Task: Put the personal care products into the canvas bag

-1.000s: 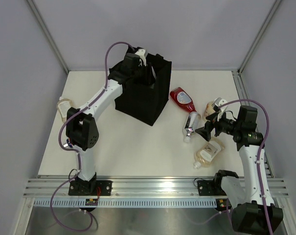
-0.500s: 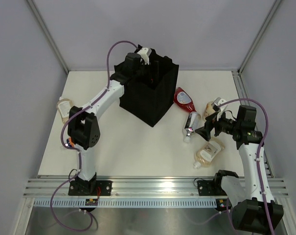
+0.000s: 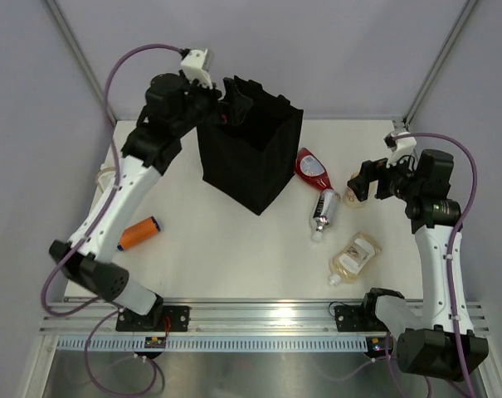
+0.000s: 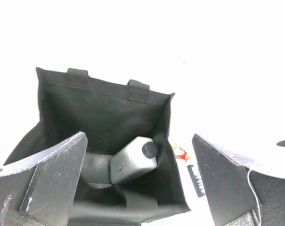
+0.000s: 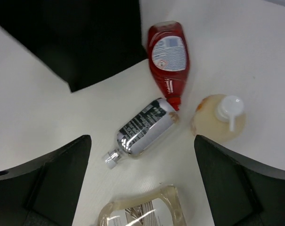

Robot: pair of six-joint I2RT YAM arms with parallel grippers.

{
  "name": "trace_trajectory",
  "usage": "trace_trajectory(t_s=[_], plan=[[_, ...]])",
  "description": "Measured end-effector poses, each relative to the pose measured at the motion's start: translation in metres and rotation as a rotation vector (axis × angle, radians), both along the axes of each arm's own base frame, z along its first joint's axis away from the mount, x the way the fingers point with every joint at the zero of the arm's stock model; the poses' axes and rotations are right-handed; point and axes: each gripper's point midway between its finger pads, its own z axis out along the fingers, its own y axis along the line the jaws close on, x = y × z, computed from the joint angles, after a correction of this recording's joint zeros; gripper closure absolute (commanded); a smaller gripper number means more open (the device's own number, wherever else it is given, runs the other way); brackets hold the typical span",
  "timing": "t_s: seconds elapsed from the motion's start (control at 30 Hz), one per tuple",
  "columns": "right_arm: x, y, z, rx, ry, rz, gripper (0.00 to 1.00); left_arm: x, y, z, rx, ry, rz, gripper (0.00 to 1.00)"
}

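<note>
Canvas bag (image 3: 259, 157): stood upright on the table (image 3: 217, 257), toward 12 o'clock from the middle, with its mouth open.
Clear bottle (image 4: 133, 161): you had it lying tilted inside the bag, dark cap toward 2 o'clock in the left wrist view.
Left tool (image 4: 138, 136): yours hung over the bag's mouth, fingers wide apart and empty.
Right tool (image 5: 142, 137): yours hung over the loose bottles at the bag's 4 o'clock, fingers wide apart and empty.
Red squeeze bottle (image 3: 311, 168): lay just beside the bag at its 3 o'clock.
Silver bottle (image 3: 324, 211): lay at the red one's 6 o'clock, base meeting the red cap.
Amber pump bottle (image 5: 222, 117): sat at the silver bottle's 3 o'clock.
Amber pouch (image 3: 354, 255): lay at the silver bottle's 5 o'clock.
Orange bottle (image 3: 138, 234): lay well apart, at the bag's 8 o'clock.
</note>
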Motion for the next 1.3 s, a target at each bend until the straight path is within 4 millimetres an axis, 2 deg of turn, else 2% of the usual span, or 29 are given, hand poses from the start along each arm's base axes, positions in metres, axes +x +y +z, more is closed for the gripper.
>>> trace_trajectory(t_s=[0.03,0.1,0.17,0.27,0.4,0.53,0.6,0.67,0.97,1.1,1.3], plan=[[0.008,-0.009,0.0,0.01,0.015,-0.076,0.0,-0.014,0.011,0.011,-0.003,-0.027,0.018,0.01],[0.018,-0.024,-0.006,0.025,0.045,-0.198,0.01,-0.041,0.031,0.022,0.0,-0.055,0.044,0.01],[0.023,-0.034,-0.014,0.035,0.054,-0.282,0.01,-0.07,0.053,0.017,0.007,-0.066,0.075,0.01],[0.028,-0.043,-0.025,0.034,0.068,-0.345,0.0,-0.11,0.081,-0.016,0.033,-0.038,0.113,0.01],[0.042,-0.051,-0.046,-0.019,0.108,-0.342,0.0,-0.145,0.106,-0.086,0.096,0.056,0.152,0.01],[0.057,-0.057,-0.083,-0.138,0.181,-0.243,0.01,-0.163,0.12,-0.149,0.159,0.172,0.176,0.01],[0.059,-0.058,-0.1,-0.188,0.213,-0.19,0.0,-0.169,0.123,-0.168,0.172,0.214,0.177,0.01],[0.06,-0.06,-0.11,-0.225,0.235,-0.149,0.01,-0.173,0.123,-0.177,0.168,0.237,0.175,0.01],[0.087,-0.063,-0.13,-0.277,0.273,-0.054,0.01,-0.189,0.115,-0.187,0.081,0.279,0.133,0.01],[0.09,-0.064,-0.144,-0.283,0.309,-0.039,0.0,-0.195,0.111,-0.189,0.037,0.288,0.115,0.01],[0.093,-0.065,-0.156,-0.285,0.33,-0.034,0.0,-0.2,0.106,-0.187,-0.004,0.297,0.093,0.01]])
